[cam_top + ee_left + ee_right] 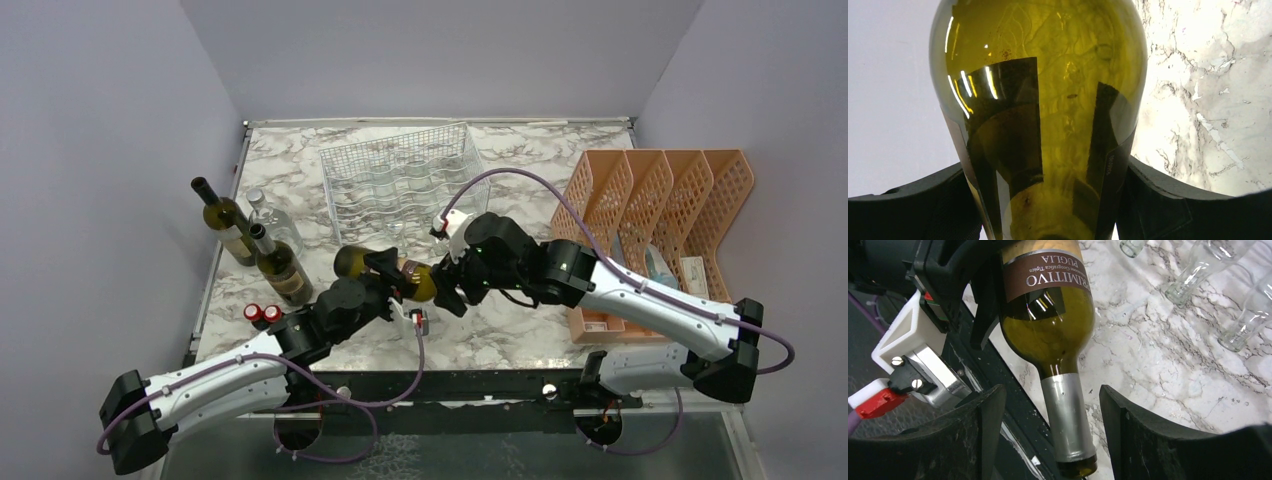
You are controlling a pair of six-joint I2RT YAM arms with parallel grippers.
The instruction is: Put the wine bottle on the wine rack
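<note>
Marble table (505, 335), lilac walls (100, 120); left tool (392, 280) grips wine bottle (352, 262), right tool (448, 290) wide around neck (1068, 415).

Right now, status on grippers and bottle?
Left gripper shut on wine bottle, held sideways. Right gripper open around bottle neck. Wine rack beyond, nothing between.

From the top view I saw the wine rack (400, 185) on the bench (510, 325) at upper centre, with the divider tray (660, 195) at its right and three standing bottles (283, 272) at left. The wine bottle (352, 262) lay crosswise below the rack, between my left claw (393, 283) and right claw (450, 287).
</note>
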